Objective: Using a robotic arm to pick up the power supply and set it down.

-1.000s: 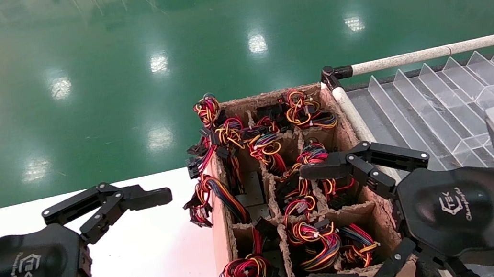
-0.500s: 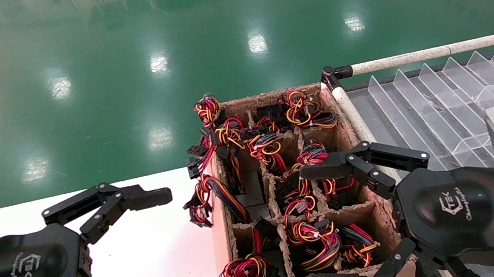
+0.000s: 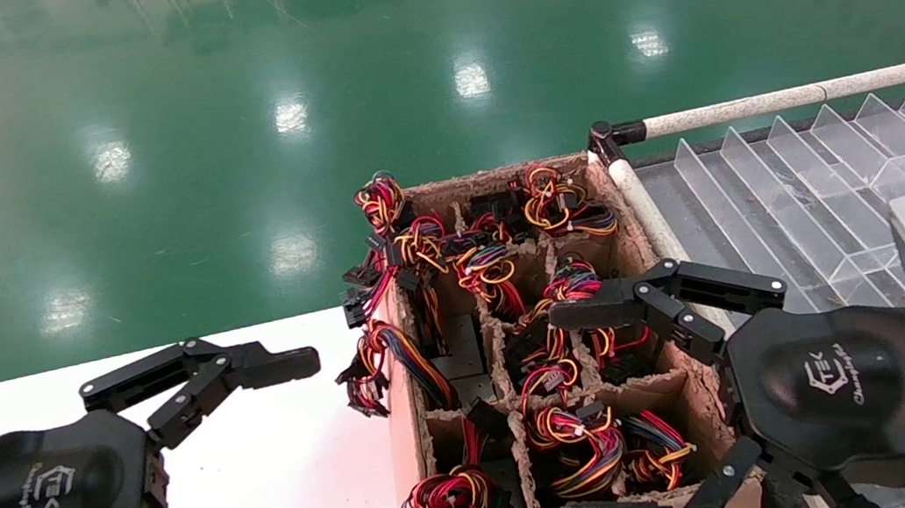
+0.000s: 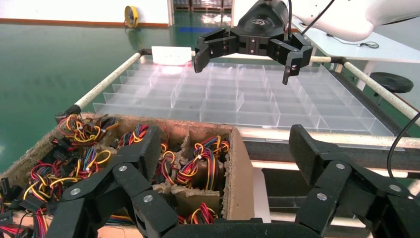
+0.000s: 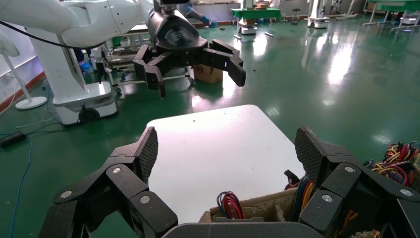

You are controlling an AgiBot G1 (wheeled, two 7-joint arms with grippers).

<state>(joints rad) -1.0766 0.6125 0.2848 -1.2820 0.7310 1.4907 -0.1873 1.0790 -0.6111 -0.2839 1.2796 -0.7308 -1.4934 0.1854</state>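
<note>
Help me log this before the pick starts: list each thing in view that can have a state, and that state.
right gripper: open, empty, above the box's right side.
left gripper: open, empty, over the white table.
cardboard box: open-topped, dividers upright, cells holding wired units.
power supplies: all seated in cells, none lifted.
wire bundle: spilling over the box's left wall.
clear divider tray: its visible compartments empty.

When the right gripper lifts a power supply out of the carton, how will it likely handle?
The wire bundle looks floppy and may snag neighbouring coils. The cardboard dividers fit closely, so it could drag. The right gripper hangs open above the carton.
</note>
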